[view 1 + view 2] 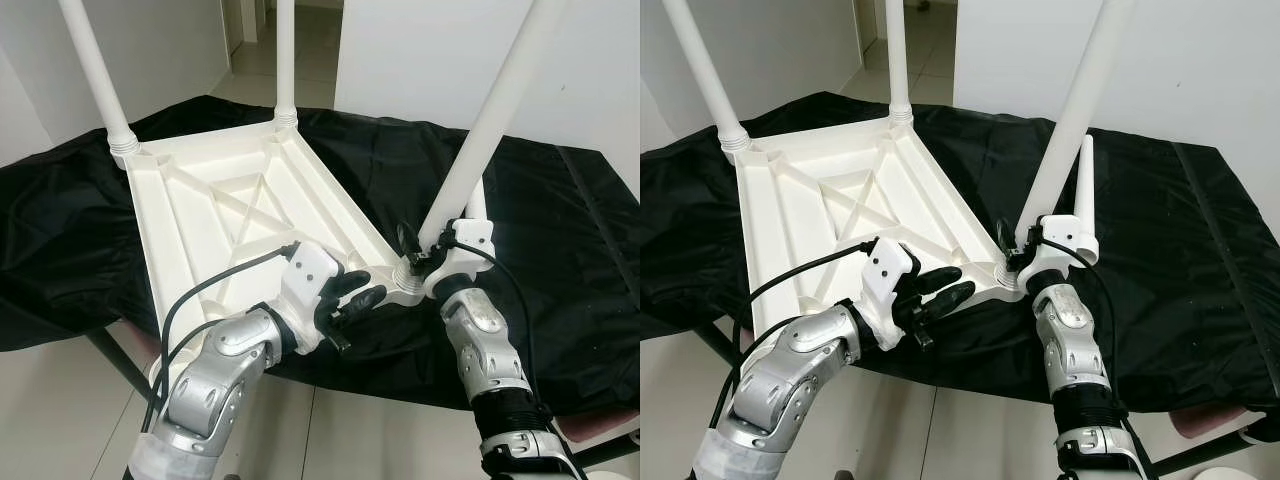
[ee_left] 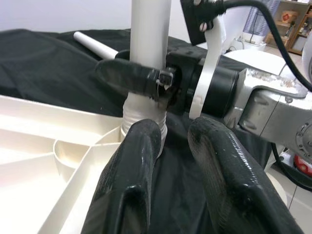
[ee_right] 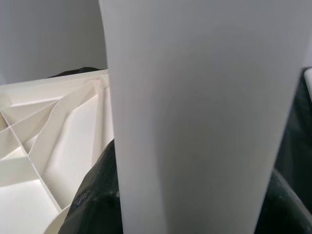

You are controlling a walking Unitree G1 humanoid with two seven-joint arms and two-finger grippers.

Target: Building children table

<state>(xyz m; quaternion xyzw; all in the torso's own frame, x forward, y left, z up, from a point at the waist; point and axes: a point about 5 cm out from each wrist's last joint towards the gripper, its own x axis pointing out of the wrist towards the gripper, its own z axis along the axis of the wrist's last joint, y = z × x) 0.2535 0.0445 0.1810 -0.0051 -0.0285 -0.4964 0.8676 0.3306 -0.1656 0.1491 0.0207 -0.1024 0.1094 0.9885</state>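
Observation:
A white children's table lies upside down on a black cloth. Two white legs stand screwed into its far corners. A third leg rises tilted from the near right corner socket. My right gripper is shut on this leg just above the socket; the leg fills the right wrist view. My left gripper is open beside that same corner, its fingers close to the socket and holding nothing. A loose fourth leg lies on the cloth behind the right gripper.
The black cloth covers a low stand with dark metal legs and hangs over its near edge. Pale tiled floor lies below. White walls and a doorway stand behind. A pink edge shows at lower right.

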